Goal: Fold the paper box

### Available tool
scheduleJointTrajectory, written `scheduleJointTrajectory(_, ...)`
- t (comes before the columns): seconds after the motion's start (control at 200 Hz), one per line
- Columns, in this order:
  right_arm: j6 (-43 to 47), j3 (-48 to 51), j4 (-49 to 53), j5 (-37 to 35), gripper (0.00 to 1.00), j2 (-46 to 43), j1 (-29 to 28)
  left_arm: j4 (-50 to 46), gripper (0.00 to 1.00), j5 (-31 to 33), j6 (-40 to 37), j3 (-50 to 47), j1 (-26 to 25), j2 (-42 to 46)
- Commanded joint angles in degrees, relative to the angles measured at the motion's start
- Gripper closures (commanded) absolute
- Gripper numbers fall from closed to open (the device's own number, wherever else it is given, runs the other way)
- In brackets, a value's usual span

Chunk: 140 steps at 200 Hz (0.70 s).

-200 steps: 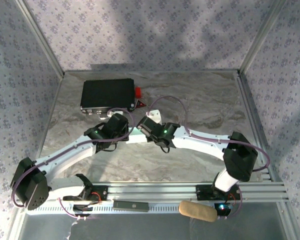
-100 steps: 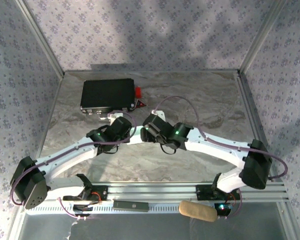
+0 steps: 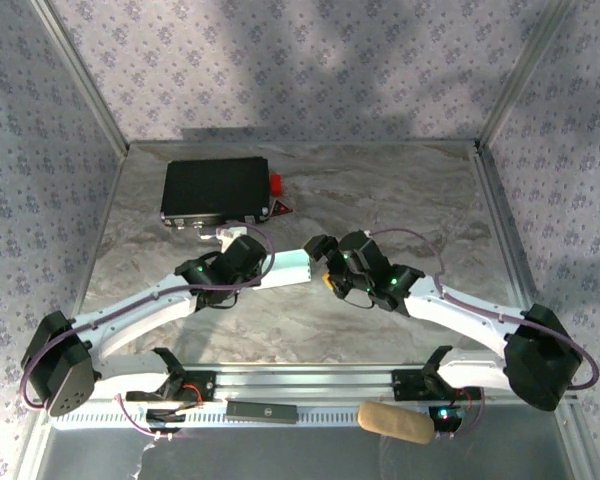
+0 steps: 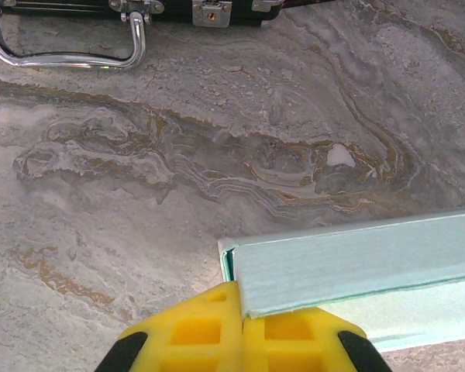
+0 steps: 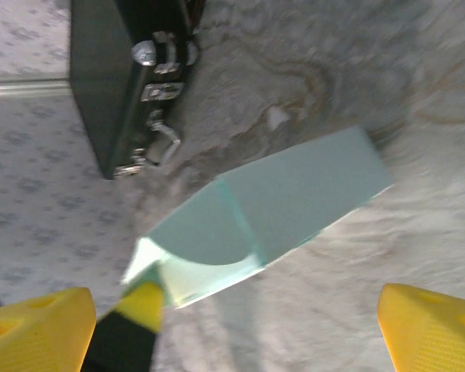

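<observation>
The paper box (image 3: 290, 265) is a pale light-blue flat squarish shape, lying just above the marbled table between the two arms. My left gripper (image 3: 268, 264) is shut on its left end. In the left wrist view the yellow pads (image 4: 209, 329) pinch the corner of the paper box (image 4: 356, 263), and the left gripper (image 4: 242, 306) has no gap. My right gripper (image 3: 323, 266) stands open just right of the box. In the right wrist view the paper box (image 5: 294, 194) lies ahead of the right gripper (image 5: 232, 325), apart from its wide-spread yellow fingers (image 5: 39, 322).
A black case (image 3: 215, 188) with red parts (image 3: 277, 183) sits at the back left, its latches and metal handle (image 4: 70, 54) close to the box. A tan object (image 3: 395, 422) lies on the near rail. Metal frame posts and patterned walls close in the table.
The right gripper has opened wide and is still close beside the box. The left gripper stays shut on the box in about the same place.
</observation>
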State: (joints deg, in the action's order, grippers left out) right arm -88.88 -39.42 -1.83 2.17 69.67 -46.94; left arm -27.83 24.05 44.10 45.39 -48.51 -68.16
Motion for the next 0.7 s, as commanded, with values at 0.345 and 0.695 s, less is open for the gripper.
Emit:
scheduleJointTrajectory(0.345, -18.5, 3.3, -18.7, 8.8, 0.09, 8.6, 2.7, -2.4, 1.00, 1.8, 0.5, 3.4, -1.0, -0.9)
scheduleJointTrajectory(0.695, -18.7, 4.2, -17.8, 11.4, 0.30, 11.1, 4.9, -2.1, 1.00, 1.7, 0.3, 3.5, -1.2, -1.2)
